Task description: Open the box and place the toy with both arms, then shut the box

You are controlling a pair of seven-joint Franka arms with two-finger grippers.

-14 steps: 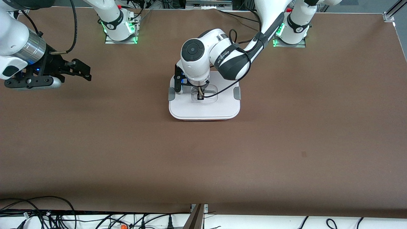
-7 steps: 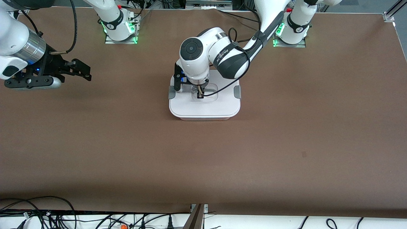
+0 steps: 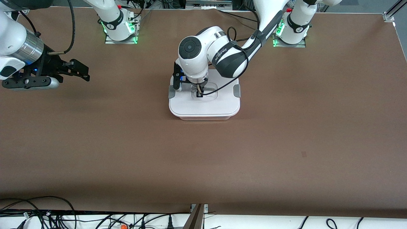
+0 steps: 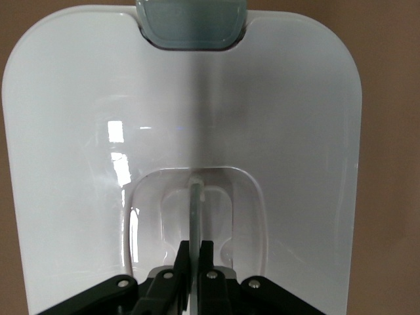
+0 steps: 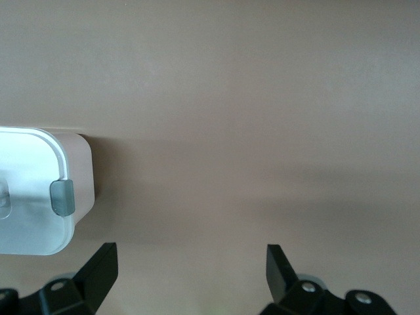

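The box [image 3: 203, 118] stands mid-table with its white lid [image 3: 204, 107] on top and a grey clip [image 3: 236, 91] at each side. My left gripper [image 3: 199, 94] comes down onto the lid's middle and is shut on the clear handle [image 4: 195, 203], which shows as a thin blade between the black fingers [image 4: 181, 257]. One clip [image 4: 190, 23] shows at the lid's edge in the left wrist view. My right gripper [image 3: 85, 72] hangs open over bare table toward the right arm's end, holding nothing. Its wrist view catches the box's corner [image 5: 82, 170] and a clip [image 5: 62, 197]. The toy is out of view.
The brown table [image 3: 286, 133] spreads wide around the box. Both arm bases [image 3: 119, 30] stand along the table's edge farthest from the front camera. Cables [image 3: 47, 213] lie along the edge nearest that camera.
The left gripper has hardly moved and still holds the lid by its handle over the tub. The right gripper has drifted slightly.
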